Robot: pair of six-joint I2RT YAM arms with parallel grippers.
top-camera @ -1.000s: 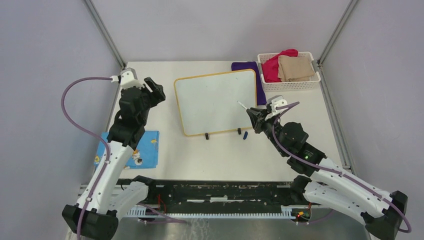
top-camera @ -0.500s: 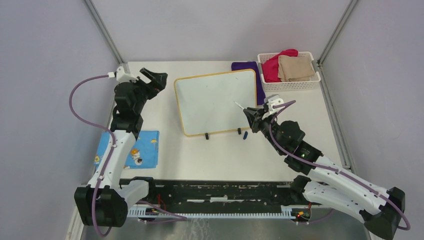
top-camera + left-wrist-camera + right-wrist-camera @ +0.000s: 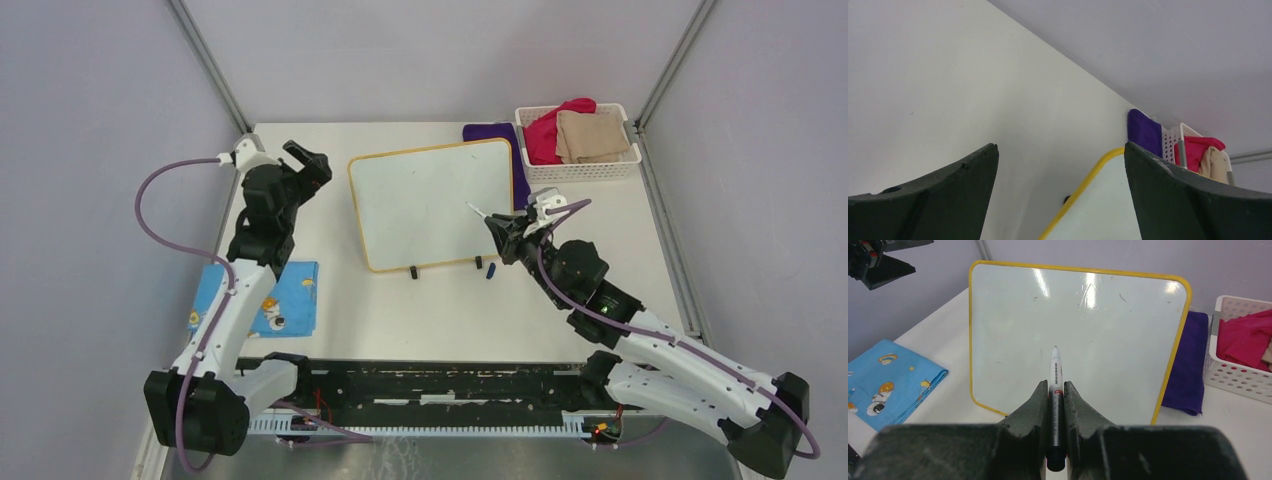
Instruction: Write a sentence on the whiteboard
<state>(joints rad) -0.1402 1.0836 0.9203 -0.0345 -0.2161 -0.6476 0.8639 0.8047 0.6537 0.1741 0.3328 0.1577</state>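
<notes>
Moved: my left gripper [image 3: 308,168] sits a touch nearer me than half a second ago, apart from the whiteboard [image 3: 430,200]'s left edge; my right gripper [image 3: 503,235] has hardly shifted.
Whiteboard: mid-table, yellow-framed, two black feet on its near edge; its face shows white with glare and faint scuffs.
Marker [image 3: 1055,365]: pinched between my right fingers, tip pointing over the board's right part; I cannot tell whether it touches.
Right gripper: closed tight on the marker's barrel, just off the board's near right corner.
Left gripper: jaws spread wide, holding nothing.
Cap [image 3: 491,270]: blue, on the table [image 3: 400,310] just beside the right foot.
Cloth [image 3: 488,131]: purple, tucked behind the board's far right corner.
Basket [image 3: 580,172]: white, right of the cloth, red and tan fabric inside.
Folded printed cloth [image 3: 295,285]: blue, near left, by my left arm.
</notes>
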